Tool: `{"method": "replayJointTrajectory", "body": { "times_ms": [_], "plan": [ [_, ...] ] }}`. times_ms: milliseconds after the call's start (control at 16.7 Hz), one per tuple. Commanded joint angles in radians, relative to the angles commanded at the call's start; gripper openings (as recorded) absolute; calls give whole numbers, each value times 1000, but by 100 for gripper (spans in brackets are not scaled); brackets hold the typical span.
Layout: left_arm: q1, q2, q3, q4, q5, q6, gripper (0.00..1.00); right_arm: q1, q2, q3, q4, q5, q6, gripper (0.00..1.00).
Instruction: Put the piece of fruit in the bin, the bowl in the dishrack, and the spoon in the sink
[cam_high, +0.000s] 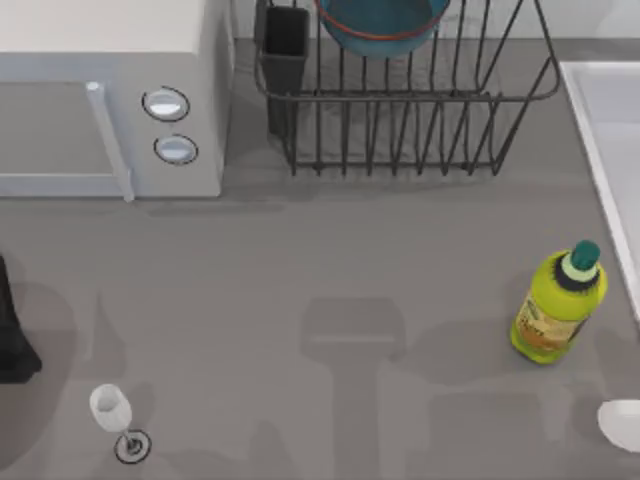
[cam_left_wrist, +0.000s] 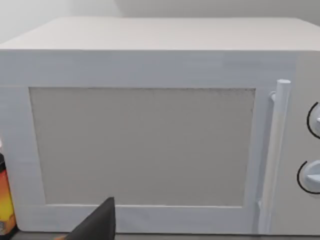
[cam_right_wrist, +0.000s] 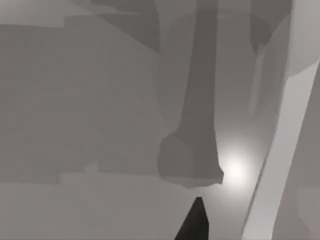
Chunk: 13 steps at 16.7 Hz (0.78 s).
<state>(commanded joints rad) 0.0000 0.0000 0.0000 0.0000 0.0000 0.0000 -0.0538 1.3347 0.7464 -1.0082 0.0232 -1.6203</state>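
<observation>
Bowl (cam_high: 385, 25), blue inside with reddish rim, sits in dishrack (cam_high: 420, 120).

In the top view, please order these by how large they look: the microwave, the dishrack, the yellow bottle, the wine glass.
1. Microwave and dishrack: both cut by the frame's edge and look alike, so unranked.
2. Yellow bottle.
3. Wine glass.
</observation>
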Motion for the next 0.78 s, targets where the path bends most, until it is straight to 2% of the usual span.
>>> {"method": "replayJointTrajectory", "body": {
  "times_ms": [240, 780],
  "plan": [
    [0, 0, 0, 0, 0, 0, 100, -1, -69, 106, -157, 0, 2, 0],
    [0, 0, 0, 0, 0, 0, 100, -18, -17, 178, -200, -1, 4, 0]
  ]
}}
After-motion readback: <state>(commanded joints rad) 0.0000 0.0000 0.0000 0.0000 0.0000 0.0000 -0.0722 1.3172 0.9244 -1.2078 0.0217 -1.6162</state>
